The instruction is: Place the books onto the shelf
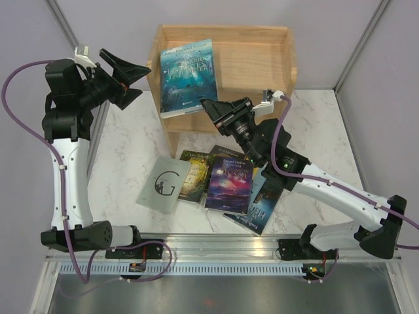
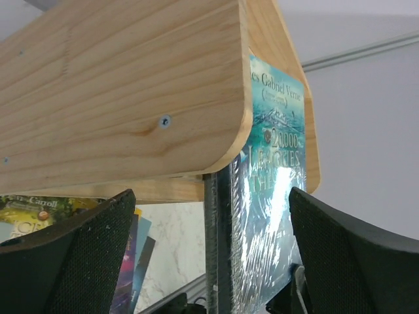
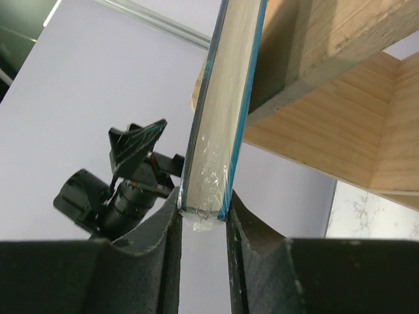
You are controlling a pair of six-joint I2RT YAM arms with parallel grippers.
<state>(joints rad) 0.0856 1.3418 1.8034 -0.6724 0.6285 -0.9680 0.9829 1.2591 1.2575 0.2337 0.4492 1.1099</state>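
Note:
A blue paperback wrapped in clear film stands tilted against the left front of the light wooden shelf. My right gripper is shut on the book's lower right corner; in the right wrist view the book's edge sits pinched between both pads, beside the shelf board. My left gripper hangs wide open, left of the shelf and apart from the book. In the left wrist view the book stands between the spread fingers, untouched, under the shelf side panel.
More books lie fanned on the marble table in front of the shelf: a pale green one with a "G", a dark green-gold one, a purple one and a dark one under the right arm. Grey walls stand close on both sides.

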